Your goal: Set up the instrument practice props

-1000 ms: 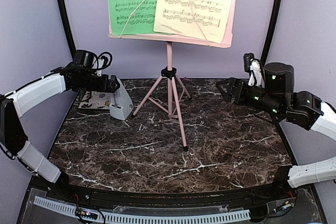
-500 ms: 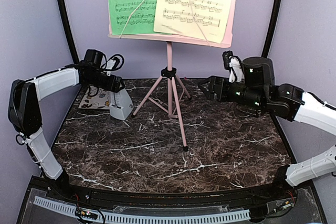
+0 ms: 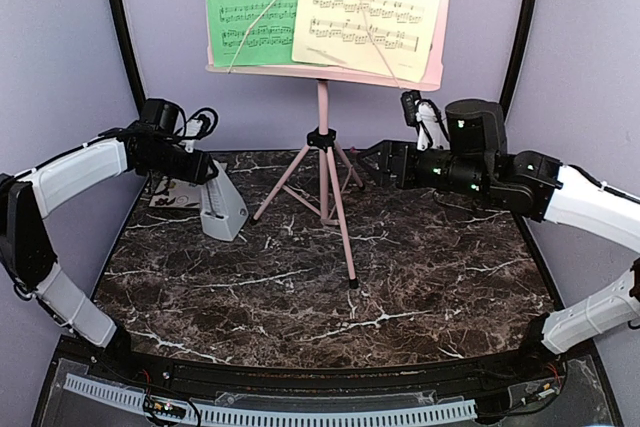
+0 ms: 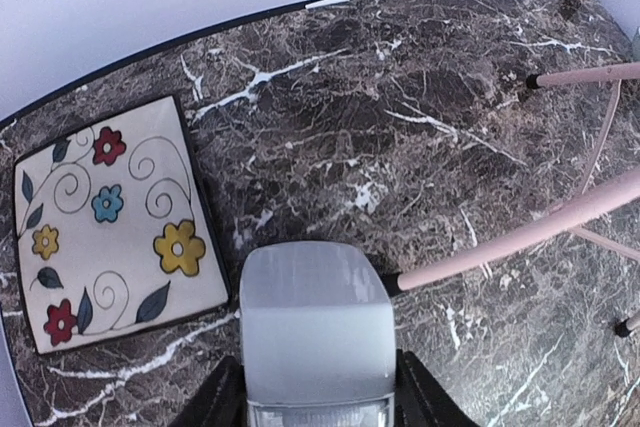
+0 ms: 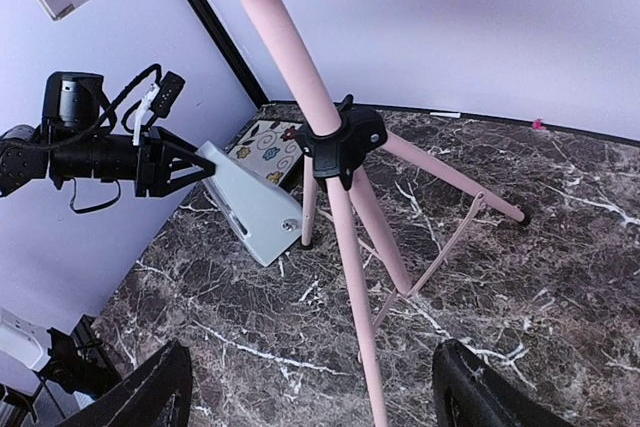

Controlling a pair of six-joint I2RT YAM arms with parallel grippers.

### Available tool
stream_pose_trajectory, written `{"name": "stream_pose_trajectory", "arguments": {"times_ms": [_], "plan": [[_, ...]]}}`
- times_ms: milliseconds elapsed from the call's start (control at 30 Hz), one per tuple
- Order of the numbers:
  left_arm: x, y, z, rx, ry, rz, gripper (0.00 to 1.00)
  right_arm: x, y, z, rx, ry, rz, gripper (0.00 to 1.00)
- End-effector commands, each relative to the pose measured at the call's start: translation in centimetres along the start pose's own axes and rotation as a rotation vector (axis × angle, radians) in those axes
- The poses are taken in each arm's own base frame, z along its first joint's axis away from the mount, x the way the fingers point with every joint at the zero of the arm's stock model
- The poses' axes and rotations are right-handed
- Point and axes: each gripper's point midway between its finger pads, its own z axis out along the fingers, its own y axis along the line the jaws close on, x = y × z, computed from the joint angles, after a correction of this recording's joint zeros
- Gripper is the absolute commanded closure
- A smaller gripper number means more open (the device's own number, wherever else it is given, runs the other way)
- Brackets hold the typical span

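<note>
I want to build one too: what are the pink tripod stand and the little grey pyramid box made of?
Pink tripod music stand: probably painted metal tubing, thin, straight, evenly smooth. Small grey pyramid metronome: likely plastic, its flat faces smooth with a soft sheen.

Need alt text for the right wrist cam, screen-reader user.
A pink music stand rises mid-frame, tripod legs spread on a dark marble table. At left, the left pincer grips a grey metronome by its top; the right pincer frames the bottom, open.
</note>
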Motion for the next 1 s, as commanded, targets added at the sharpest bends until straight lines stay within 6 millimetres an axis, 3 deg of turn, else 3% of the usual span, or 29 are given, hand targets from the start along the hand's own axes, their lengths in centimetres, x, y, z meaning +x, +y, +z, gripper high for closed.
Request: {"name": "stream_pose_trajectory", "arguments": {"times_ms": [0,133,300,467,533,667,867,967], "plan": [[-0.7,-0.7,-4.2,0.008,-0.084,-0.054,0.69,-2.1,1.6,-0.4,-0.076,-0.059,-0.009,0.16],[0.6,-1.1,-5.4,0.018,-0.076,-0.081,0.72,-1.9,1.7,-0.5,-0.083,-0.057,-0.013,0.17],[2.6,-3.2,-7.2,0.114,-0.070,-0.132,0.73,-1.6,1.9,-0.7,-0.100,-0.050,-0.014,0.17],[4.4,-7.0,-9.1,0.181,-0.052,-0.103,0.77,-1.9,2.0,-1.2,-0.111,-0.061,-0.015,0.16],[4.4,-8.9,-9.7,0.217,-0.074,-0.093,0.77,-0.8,1.6,-1.0,-0.107,-0.039,-0.020,0.17],[3.8,-11.9,-9.9,0.263,-0.108,-0.106,0.78,-0.3,1.6,-1.0,-0.117,-0.031,-0.021,0.17],[3.5,-16.8,-8.4,0.270,-0.116,-0.076,0.79,0.3,1.5,-0.9,-0.120,-0.012,-0.029,0.17],[3.6,-17.4,-7.6,0.200,-0.105,-0.087,0.79,0.5,1.4,-1.2,-0.117,-0.011,-0.030,0.17]]}}
